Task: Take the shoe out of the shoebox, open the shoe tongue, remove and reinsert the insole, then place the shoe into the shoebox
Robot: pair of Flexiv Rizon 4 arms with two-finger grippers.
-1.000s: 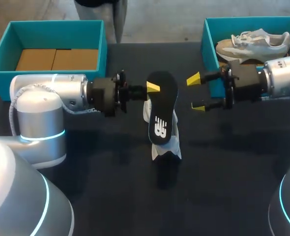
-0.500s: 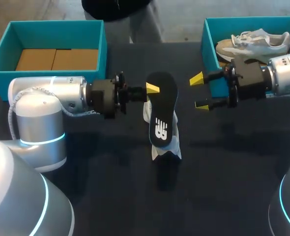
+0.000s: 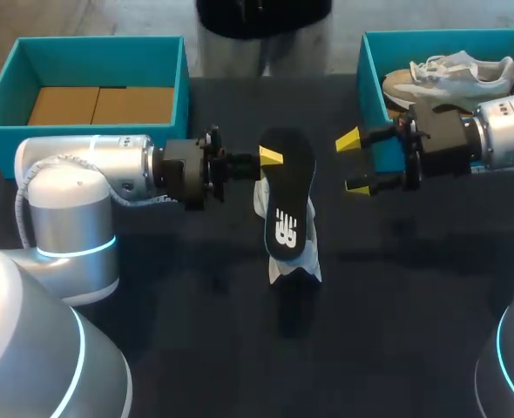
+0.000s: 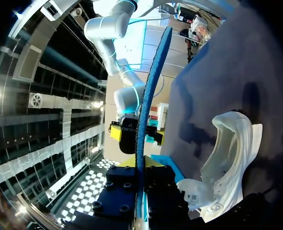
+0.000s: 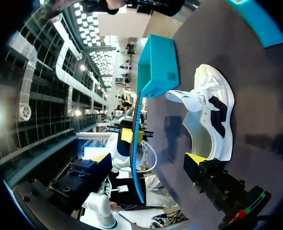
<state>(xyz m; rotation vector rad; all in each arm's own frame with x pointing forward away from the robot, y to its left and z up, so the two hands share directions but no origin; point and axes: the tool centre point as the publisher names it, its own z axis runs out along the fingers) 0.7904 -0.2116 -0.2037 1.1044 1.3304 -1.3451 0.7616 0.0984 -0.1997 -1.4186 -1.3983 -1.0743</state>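
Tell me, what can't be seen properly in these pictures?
Head view: the shoe lies mostly covered by the insole.
Head view: the left gripper shows one fingertip; the other is behind the insole.
Left wrist view: the insole is edge-on, so neither face shows.
Head view: the boxed shoe has its near side behind the right arm.

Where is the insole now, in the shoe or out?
Out. The left gripper is shut on the insole, holding it flat in the air; the shoe lies on the table below it.
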